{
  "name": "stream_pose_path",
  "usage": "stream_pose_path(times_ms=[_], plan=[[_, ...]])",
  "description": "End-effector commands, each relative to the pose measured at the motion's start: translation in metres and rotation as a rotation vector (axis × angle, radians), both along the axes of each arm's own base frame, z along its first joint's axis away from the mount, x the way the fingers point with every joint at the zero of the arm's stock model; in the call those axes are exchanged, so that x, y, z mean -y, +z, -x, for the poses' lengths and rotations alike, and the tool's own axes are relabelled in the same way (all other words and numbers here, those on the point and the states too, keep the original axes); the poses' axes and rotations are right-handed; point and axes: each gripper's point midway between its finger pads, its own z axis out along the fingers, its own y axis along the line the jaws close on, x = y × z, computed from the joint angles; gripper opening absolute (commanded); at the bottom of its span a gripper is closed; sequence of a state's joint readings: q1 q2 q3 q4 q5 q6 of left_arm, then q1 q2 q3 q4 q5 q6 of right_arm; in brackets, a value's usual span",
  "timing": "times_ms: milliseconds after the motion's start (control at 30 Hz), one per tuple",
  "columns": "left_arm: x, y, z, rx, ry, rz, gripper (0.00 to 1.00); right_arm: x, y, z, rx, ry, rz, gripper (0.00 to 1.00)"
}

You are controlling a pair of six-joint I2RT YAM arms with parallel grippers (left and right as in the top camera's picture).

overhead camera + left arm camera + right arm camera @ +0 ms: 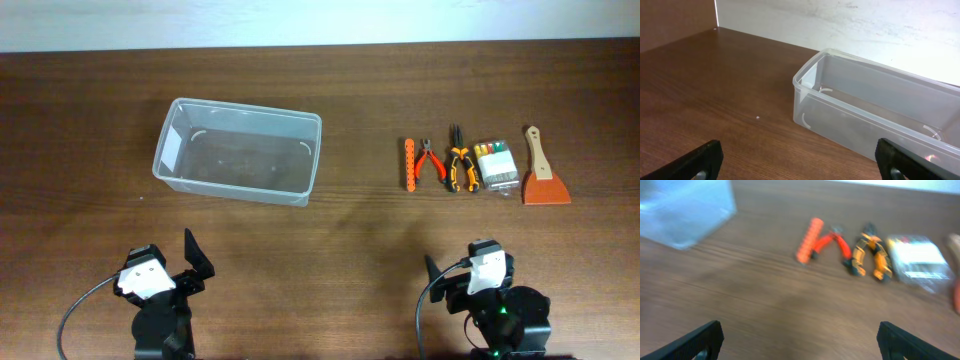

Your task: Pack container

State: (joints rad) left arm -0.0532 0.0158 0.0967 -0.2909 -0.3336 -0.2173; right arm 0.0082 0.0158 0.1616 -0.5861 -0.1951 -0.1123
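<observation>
Ahead of my left gripper (797, 148), the container (855, 125) is clear, translucent plastic, smooth with a soft sheen. The table (350, 240) beneath is dark wood grain, nearly matt. Ahead of my right gripper (799, 328), the scraper (541, 172) has a pale wooden handle; the small case (496, 166) is glossy clear plastic.

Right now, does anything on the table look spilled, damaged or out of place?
Nothing stands out. The container sits upright and empty, the tools lie in a tidy row, and the left gripper and right gripper are open.

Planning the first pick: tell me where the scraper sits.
In the overhead view, the scraper lies far right on the table, just right of the clear bit case.
</observation>
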Motion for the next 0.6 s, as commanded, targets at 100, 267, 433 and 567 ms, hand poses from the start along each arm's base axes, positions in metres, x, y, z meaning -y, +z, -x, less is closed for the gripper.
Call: stream_pose_path(times_ms=[100, 267, 433, 567], plan=[[0.0, -0.001, 0.0, -0.003, -0.002, -0.009, 0.99, -0.077, 0.033, 0.027, 0.098, 0.465, -0.188, 0.98], [0.0, -0.001, 0.0, -0.003, -0.002, -0.009, 0.99, -0.094, 0.045, 0.04, 0.117, 0.588, -0.256, 0.99], [0.0, -0.001, 0.0, -0.003, -0.002, -0.009, 0.99, -0.094, 0.1, 0.036, 0.168, 0.533, -0.449, 0.98], [0.0, -0.001, 0.0, -0.003, -0.002, -0.009, 0.99, -0.081, 0.149, 0.024, 0.198, 0.433, -0.424, 0.98]])
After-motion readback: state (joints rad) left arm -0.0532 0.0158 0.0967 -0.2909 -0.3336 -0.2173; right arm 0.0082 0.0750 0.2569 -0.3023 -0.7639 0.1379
